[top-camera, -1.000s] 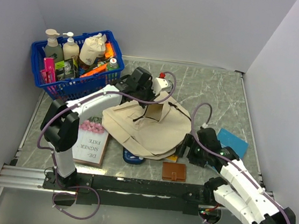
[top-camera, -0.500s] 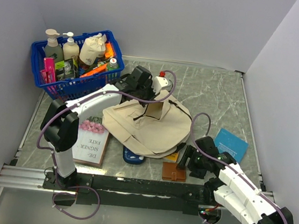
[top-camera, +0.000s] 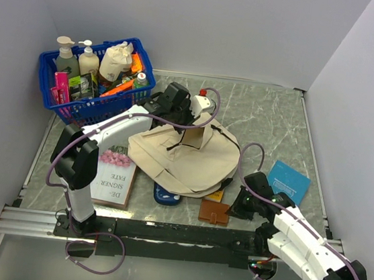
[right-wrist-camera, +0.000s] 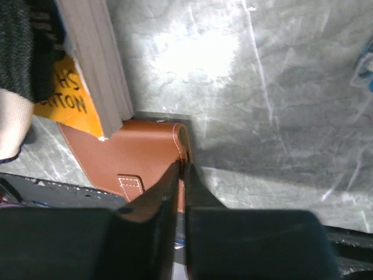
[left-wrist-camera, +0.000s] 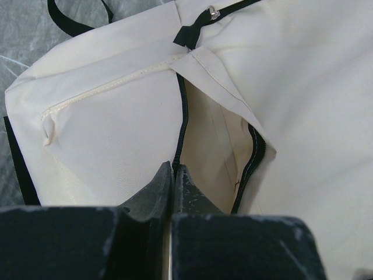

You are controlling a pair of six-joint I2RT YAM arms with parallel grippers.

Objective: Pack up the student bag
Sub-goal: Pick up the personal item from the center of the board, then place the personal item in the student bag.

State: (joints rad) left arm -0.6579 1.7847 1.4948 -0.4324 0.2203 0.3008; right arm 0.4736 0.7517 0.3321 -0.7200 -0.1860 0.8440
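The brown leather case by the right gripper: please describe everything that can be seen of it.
The brown case looks like smooth tan leather, flat and roughly rectangular, with rounded corners, pale stitching and a small strap tab on top. It lies on the marble-patterned table near the front edge. A corner of a yellow-covered book meets its far edge. The right gripper seems closed on its right edge.

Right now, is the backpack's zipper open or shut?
Open. On the backpack, the black zipper is parted, showing cream lining inside; the shut left gripper pinches the fabric at the opening's edge.
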